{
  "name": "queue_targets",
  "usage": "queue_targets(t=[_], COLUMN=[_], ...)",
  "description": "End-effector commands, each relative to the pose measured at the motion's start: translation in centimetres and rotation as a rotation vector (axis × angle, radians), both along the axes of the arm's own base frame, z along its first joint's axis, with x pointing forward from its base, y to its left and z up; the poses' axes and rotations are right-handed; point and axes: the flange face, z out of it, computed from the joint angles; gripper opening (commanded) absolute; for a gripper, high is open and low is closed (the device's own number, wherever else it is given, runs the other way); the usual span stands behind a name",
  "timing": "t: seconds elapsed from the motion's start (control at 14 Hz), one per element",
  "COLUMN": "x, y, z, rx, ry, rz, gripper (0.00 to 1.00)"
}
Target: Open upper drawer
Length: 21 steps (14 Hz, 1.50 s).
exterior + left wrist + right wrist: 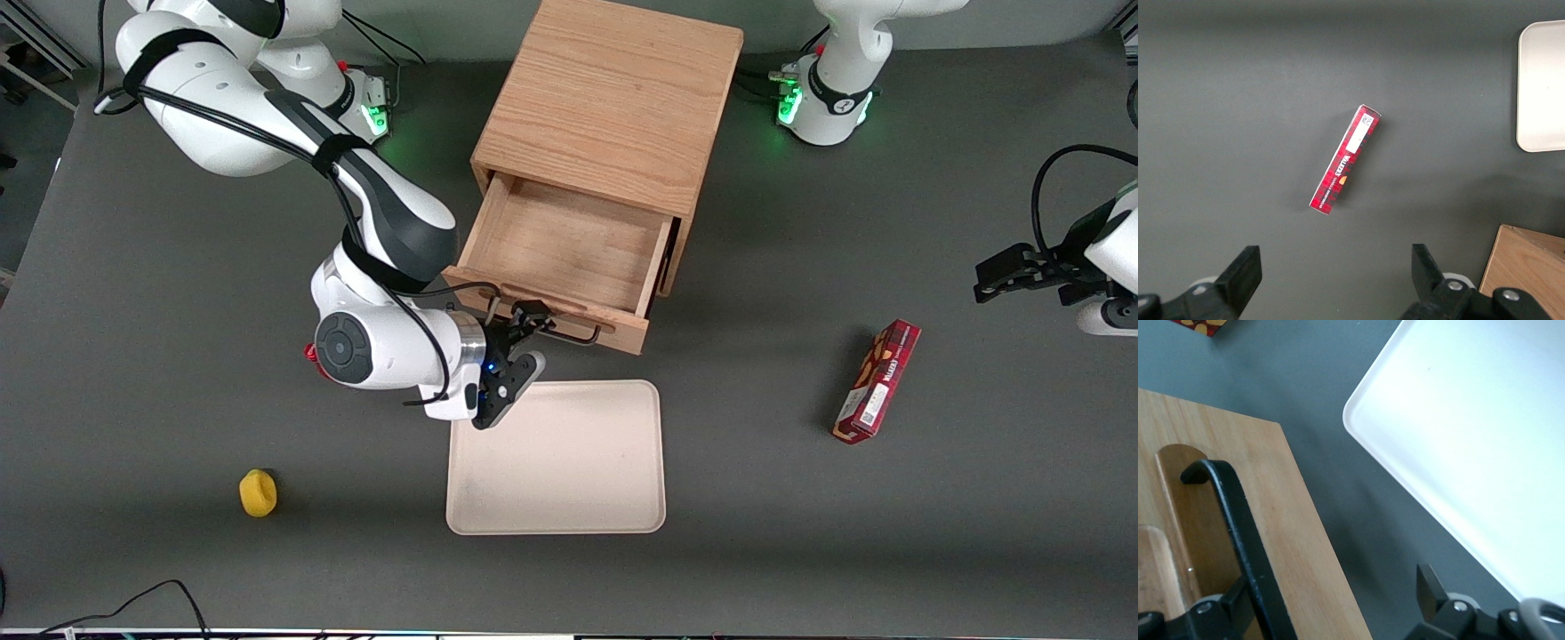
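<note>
**Ops:** Where's the drawer atm?

**Me:** I've got the upper drawer pulled well out of the oak cabinet, inside bare wood. Its front panel sits just above the edge of the cream tray in the front view, nearer the camera than the cabinet body.

**Ops:** Gripper?

**Me:** The gripper is right at the drawer front, at the black wire handle. On the right wrist cam the handle runs past one finger; the other finger stands well apart from it, over the grey tabletop. So I read the fingers as spread, not pinching the bar. Whether the near finger actually touches the handle, can't tell.

**Ops:** Anything in the way?

**Me:** Tray is the closest thing: it lies directly in front of the drawer, w/ the wrist housing hanging over its corner. The tray's rim shows close to the drawer front on the wrist cam, a strip of table between them.

**Ops:** Other stuff?

**Me:** A small yellow object toward the working arm's end of the table, well apart from the tray. A red box lies flat toward the parked arm's end, also seen on the left wrist cam, well clear of the drawer.
</note>
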Motion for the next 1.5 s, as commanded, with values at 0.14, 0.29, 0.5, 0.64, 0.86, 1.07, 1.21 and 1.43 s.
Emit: queue_targets(t=[0.14, 0.29, 0.5, 0.64, 0.86, 1.07, 1.21, 1.43], x=[2.6, 3.2, 4.3, 4.8, 5.6, 5.7, 5.1, 0.4], y=[-2.0, -2.6, -3.6, -4.0, -4.8, -5.3, -5.5, -4.4], z=[0.9, 0.1, 0.1, 0.5, 1.2, 3.2, 7.4, 17.0], rx=[-0.011, -0.016, -0.016, -0.01, -0.002, -0.002, -0.023, -0.136], ry=[-0.056, -0.057, -0.067, -0.08, -0.102, -0.102, -0.167, -0.301], rz=[0.001, -0.012, -0.035, -0.038, -0.023, -0.015, -0.009, 0.067], gripper=[1.0, 1.0, 1.0, 1.0, 1.0, 1.0, 1.0, 1.0])
